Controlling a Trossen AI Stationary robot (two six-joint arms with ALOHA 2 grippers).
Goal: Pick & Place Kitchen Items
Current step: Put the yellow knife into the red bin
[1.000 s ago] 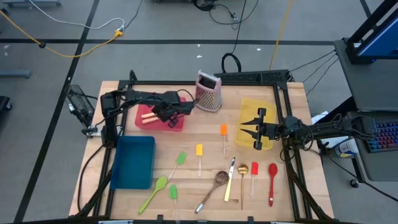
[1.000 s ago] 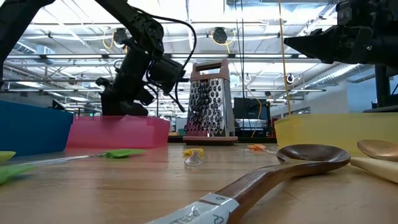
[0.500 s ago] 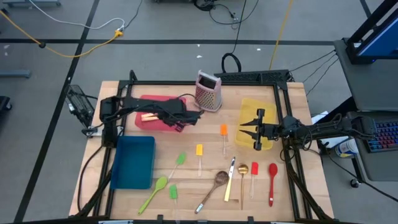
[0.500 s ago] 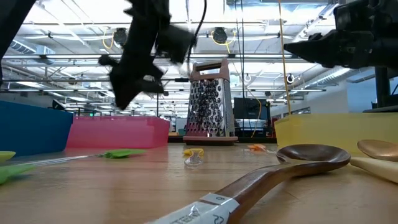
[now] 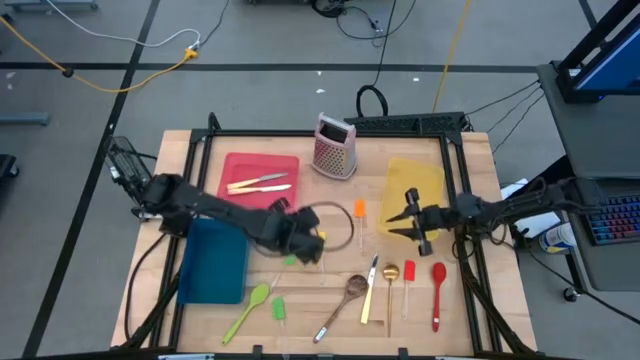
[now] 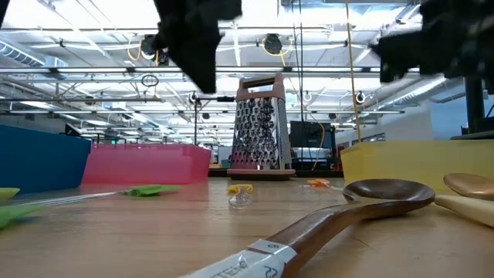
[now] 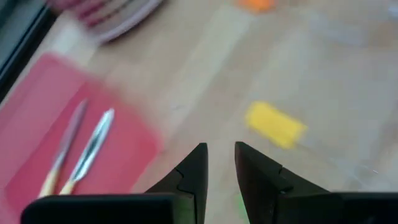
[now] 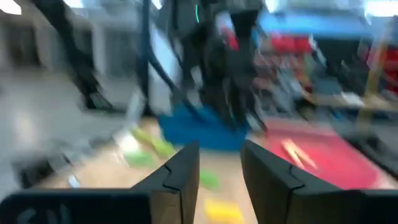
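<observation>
Since a second ago the left end effector [image 5: 318,247], fingers slightly apart and empty, has swung from the red tray [image 5: 232,166], where two cream-handled knives [image 5: 258,184] lie, to above the yellow spatula [image 7: 275,125], partly hiding it overhead, while the right end effector [image 5: 394,224], slightly parted, leaves the yellow tray [image 5: 428,175].

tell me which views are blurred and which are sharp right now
High view: sharp overall, left gripper slightly smeared. Low view: wooden spoon and grater crisp, both arms smeared overhead. Left wrist view: soft, yellow spatula fuzzy. Right wrist view: heavily blurred throughout.
</observation>
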